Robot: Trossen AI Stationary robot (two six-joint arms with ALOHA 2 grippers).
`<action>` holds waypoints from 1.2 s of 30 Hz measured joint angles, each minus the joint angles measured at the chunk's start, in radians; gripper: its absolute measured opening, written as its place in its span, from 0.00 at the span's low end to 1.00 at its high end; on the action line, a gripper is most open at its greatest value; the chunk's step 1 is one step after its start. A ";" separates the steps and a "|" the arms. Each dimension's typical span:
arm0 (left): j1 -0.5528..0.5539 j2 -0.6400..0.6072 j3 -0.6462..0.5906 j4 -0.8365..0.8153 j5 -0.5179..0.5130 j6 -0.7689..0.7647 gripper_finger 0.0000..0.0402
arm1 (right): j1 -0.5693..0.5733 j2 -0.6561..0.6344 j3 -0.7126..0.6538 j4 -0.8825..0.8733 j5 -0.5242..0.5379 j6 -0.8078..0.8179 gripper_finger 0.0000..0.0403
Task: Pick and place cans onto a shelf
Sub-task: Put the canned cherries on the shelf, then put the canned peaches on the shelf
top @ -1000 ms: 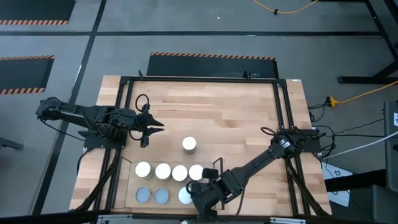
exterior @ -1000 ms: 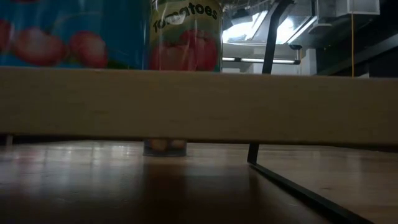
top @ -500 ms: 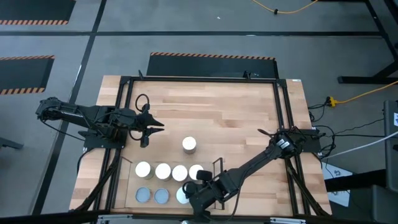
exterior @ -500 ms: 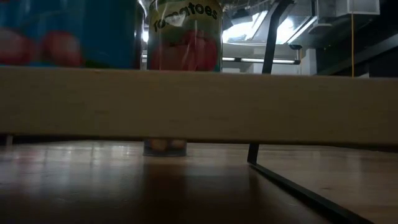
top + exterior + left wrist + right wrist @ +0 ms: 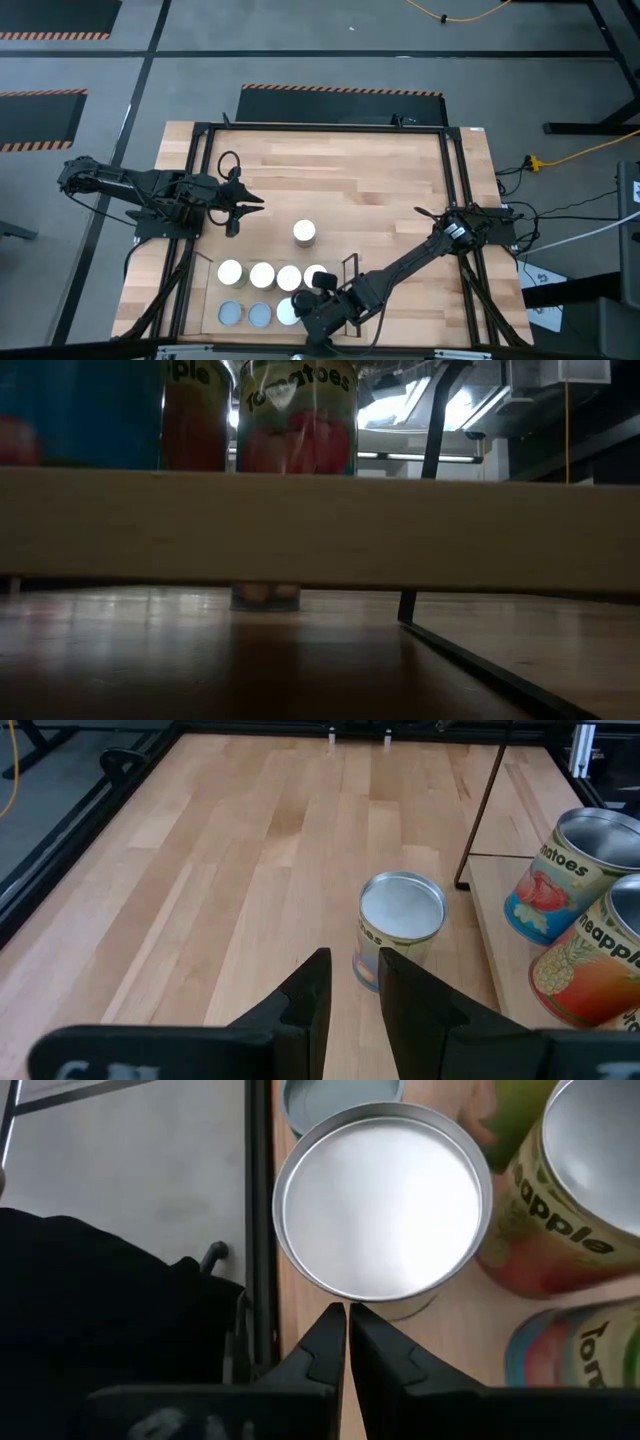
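**Seven cans on the shelf, one left out on the table**

Looking straight down: the shelf point(image 5: 340, 268) sits at the 6 o'clock edge of the table point(image 5: 330, 170), a bit toward 7. It carries two rows of cans. The far row has four white-topped ones point(image 5: 275, 275), the near row has two grey-topped ones point(image 5: 246, 314) plus a third white-topped can point(image 5: 288, 311) next to them on the 3 o'clock side. That third can is right against the right gripper point(image 5: 303, 316), which comes in low from the 4 o'clock side, its dark arm stretched diagonally across the table corner.

From the right wrist camera, the fingers point(image 5: 327, 1342) are pinched nearly together with just a thin slit between them, and their tips sit right at the rim of that white-topped can point(image 5: 382, 1205). They aren't wrapped around it; whether they actually touch it I can't say. Beside it a pineapple-labelled can point(image 5: 560, 1200) and a tomato one point(image 5: 580, 1350) are visible.

The eighth can point(image 5: 304, 232) stands alone on bare wood near the table centre, well apart from the shelf, at 12 o'clock from it.

The left gripper point(image 5: 250, 203) waits over at 9 o'clock, pointing toward the middle. Its wrist view shows the fingers point(image 5: 312, 995) narrowly parted with nothing between them, and the lone can point(image 5: 400, 928) upright just ahead.

The low view shows the shelf board edge-on with can labels above it.
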 joint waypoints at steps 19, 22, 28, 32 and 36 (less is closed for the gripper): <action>0.000 0.000 0.000 0.000 0.000 0.001 0.20 | -0.001 -0.007 0.229 -0.257 -0.032 -0.171 0.06; 0.000 0.000 0.000 0.001 0.000 0.001 0.20 | -0.018 -0.024 0.246 -0.300 0.063 -0.226 0.06; 0.000 0.000 0.000 0.062 0.001 0.002 0.20 | -0.076 -0.038 0.249 -0.362 0.198 -0.340 0.06; 0.000 -0.016 0.000 0.143 0.040 0.015 0.20 | -0.126 -0.038 0.249 -0.359 0.224 -0.360 0.06; 0.000 -0.067 0.002 0.186 0.091 0.053 0.20 | -0.184 -0.038 0.250 -0.353 0.227 -0.365 0.09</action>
